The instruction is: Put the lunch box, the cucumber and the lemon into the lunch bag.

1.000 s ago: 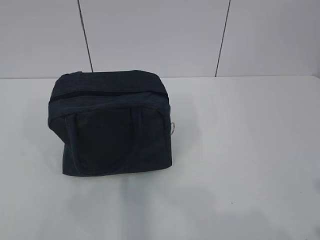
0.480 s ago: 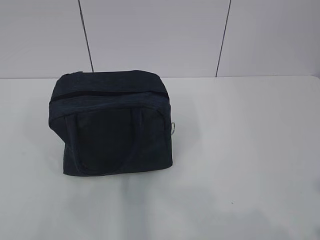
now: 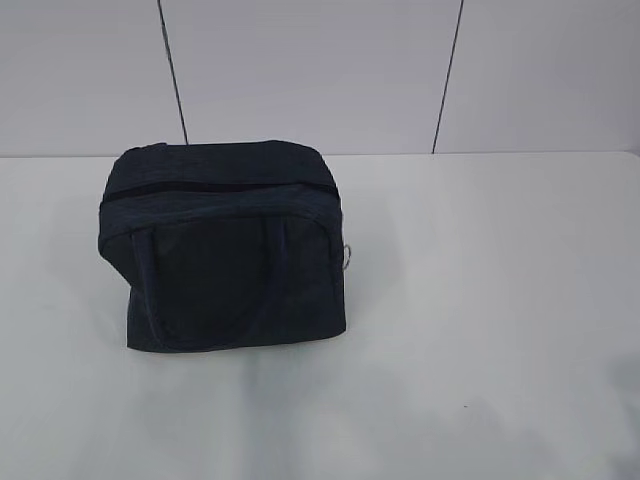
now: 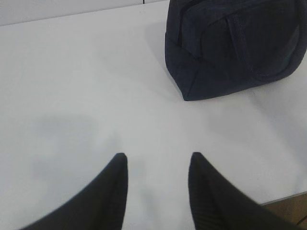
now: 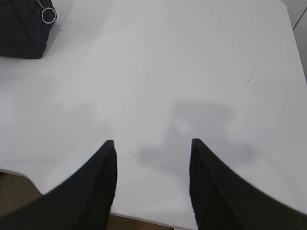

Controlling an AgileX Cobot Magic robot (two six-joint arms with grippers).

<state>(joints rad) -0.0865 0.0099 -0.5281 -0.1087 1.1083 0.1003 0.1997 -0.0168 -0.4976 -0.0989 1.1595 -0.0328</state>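
The dark navy lunch bag (image 3: 225, 245) stands on the white table, left of centre, zipped shut, its strap handle hanging down the front. A silver ring pull (image 3: 346, 254) shows at its right side. In the left wrist view the lunch bag (image 4: 230, 45) fills the upper right; my left gripper (image 4: 157, 157) hovers open over bare table, well short of it. In the right wrist view only a corner of the lunch bag (image 5: 21, 31) and its ring pull (image 5: 48, 16) show at the upper left; my right gripper (image 5: 152, 142) is open and empty. Lunch box, cucumber and lemon are out of view.
The white table (image 3: 480, 300) stretches to the right of the bag. Its near edge (image 5: 144, 218) lies just under my right gripper. A white panelled wall (image 3: 320, 70) with dark seams stands behind the table.
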